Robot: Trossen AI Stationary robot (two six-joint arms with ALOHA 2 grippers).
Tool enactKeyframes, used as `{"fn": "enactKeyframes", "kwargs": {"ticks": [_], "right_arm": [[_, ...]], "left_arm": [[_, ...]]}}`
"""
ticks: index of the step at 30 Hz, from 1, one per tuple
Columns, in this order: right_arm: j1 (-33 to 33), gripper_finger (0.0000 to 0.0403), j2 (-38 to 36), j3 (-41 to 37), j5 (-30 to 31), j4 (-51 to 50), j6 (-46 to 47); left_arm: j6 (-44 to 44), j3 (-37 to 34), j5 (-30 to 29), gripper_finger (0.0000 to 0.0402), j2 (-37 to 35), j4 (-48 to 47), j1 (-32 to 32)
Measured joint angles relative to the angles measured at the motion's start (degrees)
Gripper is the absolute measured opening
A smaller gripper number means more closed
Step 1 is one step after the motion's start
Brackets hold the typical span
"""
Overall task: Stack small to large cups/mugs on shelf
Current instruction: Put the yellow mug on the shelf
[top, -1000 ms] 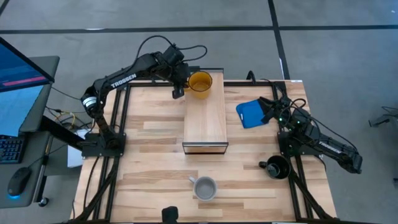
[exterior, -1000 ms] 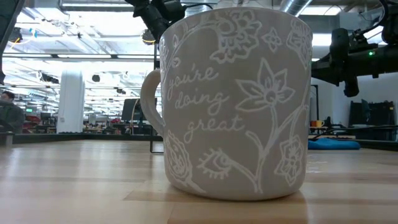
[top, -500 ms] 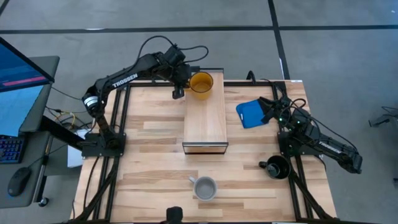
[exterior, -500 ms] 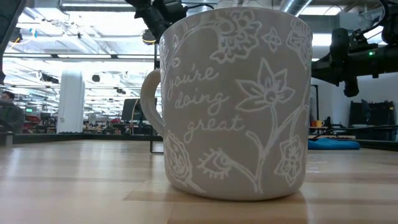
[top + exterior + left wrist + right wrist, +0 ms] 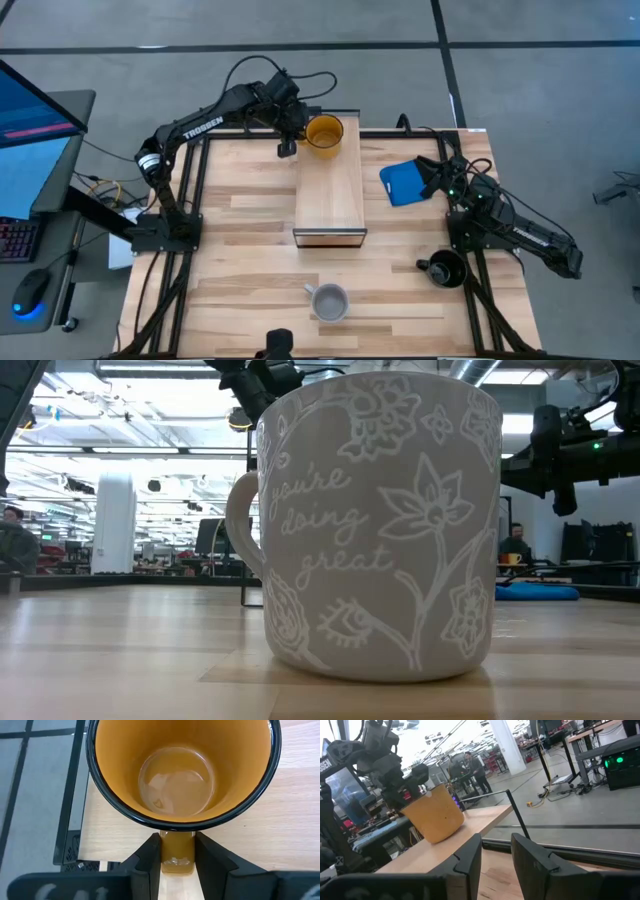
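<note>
High view shows the yellow-orange mug (image 5: 322,135) at the far end of the shelf (image 5: 330,195), a long light-wood box lying along the middle of the surface (image 5: 250,260). The left gripper (image 5: 291,133) is beside the mug at that far end. In the left wrist view its two dark fingers (image 5: 150,857) are pinched on the mug's handle (image 5: 177,851), one on each side, and the mug's glossy interior is empty, ringed by a dark rim. From the right wrist view the mug looks tilted over the shelf's plank top; whether its base touches the wood cannot be told.

The light grey mug (image 5: 329,301) stands upright near the surface's near edge, empty, handle towards the left side; the low view fills with its raised floral pattern and the words "you're doing great". The black mug (image 5: 445,269) stands near the right edge, close to the right arm's base; its inside is too dark to judge.

The right gripper (image 5: 432,176) rests folded back by the right edge, over the flat blue object (image 5: 403,183), its fingers (image 5: 467,857) narrowly parted around nothing.
</note>
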Motion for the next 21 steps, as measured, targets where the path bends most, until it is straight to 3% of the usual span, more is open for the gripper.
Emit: {"fn": "enactKeyframes", "kwargs": {"ticks": [6, 21], "right_arm": [[0.0, 0.0128, 0.0, 0.0, 0.0, 0.0, 0.0], [0.0, 0.0128, 0.0, 0.0, 0.0, 0.0, 0.0]], "left_arm": [[-0.5, 0.1, 0.0, 0.011, 0.0, -0.9, 0.0], [-1.7, 0.1, 0.2, 0.0106, 0.4, 1.6, 0.0]]}}
